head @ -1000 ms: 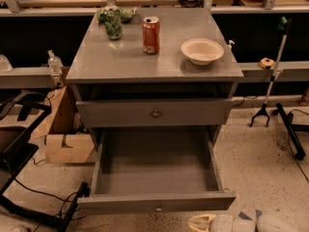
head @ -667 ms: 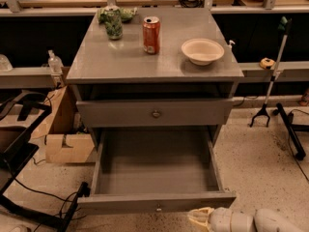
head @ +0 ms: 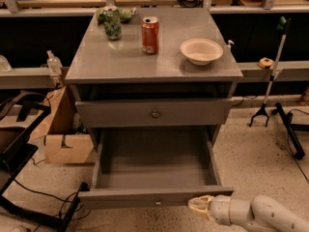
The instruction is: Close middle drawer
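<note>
The middle drawer (head: 135, 197) is pulled far out of the grey cabinet, showing its plain, empty grey interior (head: 154, 161). Its low front panel has a small round knob (head: 158, 202) at centre. My gripper (head: 200, 207), cream-tipped on a white arm (head: 256, 214), comes in from the lower right. It sits just in front of the right part of the drawer's front panel, close to or touching it. The drawer with the taller front panel (head: 154, 112) above is almost shut.
On the cabinet top (head: 96, 62) stand a red can (head: 150, 35), a white bowl (head: 201, 50) and a green-filled glass (head: 112, 24). A cardboard box (head: 65, 141) and dark frame with cables (head: 19, 153) lie left. A grabber tool (head: 269, 76) leans at the right.
My gripper has moved forward towards the cabinet, and more of the arm has come into view. The drawer has moved slightly in.
</note>
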Motion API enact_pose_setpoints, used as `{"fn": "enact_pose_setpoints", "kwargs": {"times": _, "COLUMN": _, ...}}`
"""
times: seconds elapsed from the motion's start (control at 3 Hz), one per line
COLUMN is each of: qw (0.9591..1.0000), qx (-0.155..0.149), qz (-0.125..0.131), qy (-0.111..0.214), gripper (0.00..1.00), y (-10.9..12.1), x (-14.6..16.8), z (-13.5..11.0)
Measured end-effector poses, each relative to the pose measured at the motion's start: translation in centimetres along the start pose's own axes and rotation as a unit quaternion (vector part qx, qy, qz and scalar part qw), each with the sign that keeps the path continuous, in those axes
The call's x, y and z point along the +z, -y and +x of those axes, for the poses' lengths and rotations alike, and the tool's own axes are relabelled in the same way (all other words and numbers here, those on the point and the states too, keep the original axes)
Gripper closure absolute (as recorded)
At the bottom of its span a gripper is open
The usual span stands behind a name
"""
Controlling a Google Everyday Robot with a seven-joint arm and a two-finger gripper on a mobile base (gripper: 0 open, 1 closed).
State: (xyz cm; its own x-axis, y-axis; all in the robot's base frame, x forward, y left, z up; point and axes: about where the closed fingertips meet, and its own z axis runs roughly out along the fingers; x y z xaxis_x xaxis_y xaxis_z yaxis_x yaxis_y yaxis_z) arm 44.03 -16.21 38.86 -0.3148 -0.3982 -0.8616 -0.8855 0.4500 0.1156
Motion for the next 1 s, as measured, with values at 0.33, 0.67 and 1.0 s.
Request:
{"fn": "enact_pose_setpoints", "kwargs": {"times": 0.33, "qw": 0.9999, "qx": -0.004, "qz": -0.001, "qy": -0.013, "gripper": 1.0, "y": 2.0, "x": 1.3, "z": -0.7}}
{"fn": "enact_pose_setpoints", "kwargs": {"times": 0.67, "qw": 0.9999, "qx": -0.004, "qz": -0.001, "qy": -0.013, "gripper": 1.0, "y": 1.9, "x": 1.3, "z": -0.6}}
{"fn": "enact_pose_setpoints", "kwargs": {"times": 1.0, "qw": 0.9996, "qx": -0.004, "qz": -0.003, "qy": -0.029, "gripper": 1.0, "y": 4.3, "x": 3.4, "z": -1.5}}
